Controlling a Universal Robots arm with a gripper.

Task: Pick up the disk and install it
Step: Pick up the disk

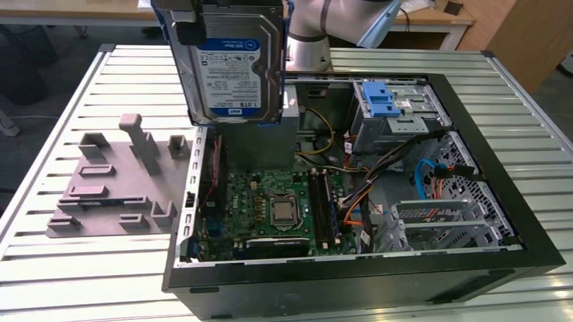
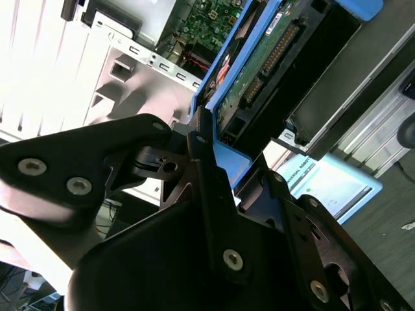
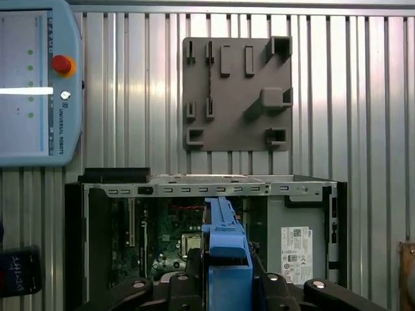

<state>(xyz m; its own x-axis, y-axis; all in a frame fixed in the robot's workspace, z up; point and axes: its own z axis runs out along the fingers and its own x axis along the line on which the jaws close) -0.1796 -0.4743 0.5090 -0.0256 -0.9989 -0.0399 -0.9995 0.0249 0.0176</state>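
One disk [image 1: 235, 67] in play.

Exterior view: the disk hangs upright in the air, label toward the camera, with its blue carrier [image 1: 284, 40] running along its edge. The end effector [image 1: 231, 13] grips it at the top. Below it the open computer case [image 1: 358, 275] lies on the slatted metal counter [image 1: 80, 268], motherboard [image 1: 268, 201] exposed. A blue-latched drive cage [image 1: 387, 100] sits in the far corner on the exterior view's right. A grey fixture plate [image 1: 107, 194] rests on the counter just beside the case, on the exterior view's left. The robot arm [image 1: 309, 40] stands behind the disk.

Second wrist view: black fingers [image 2: 204, 168] are clamped narrow on the carrier, one on each side. The disk's green circuit board and connector edge face back toward the wrist camera.

First wrist view: the carrier shows edge-on between the fingers, above the open case. A power supply box [image 3: 298, 246] with a white sticker sits inside the case. The fixture plate lies beyond the case, and a teach pendant [image 3: 32, 84] lies on the counter well apart from the plate.
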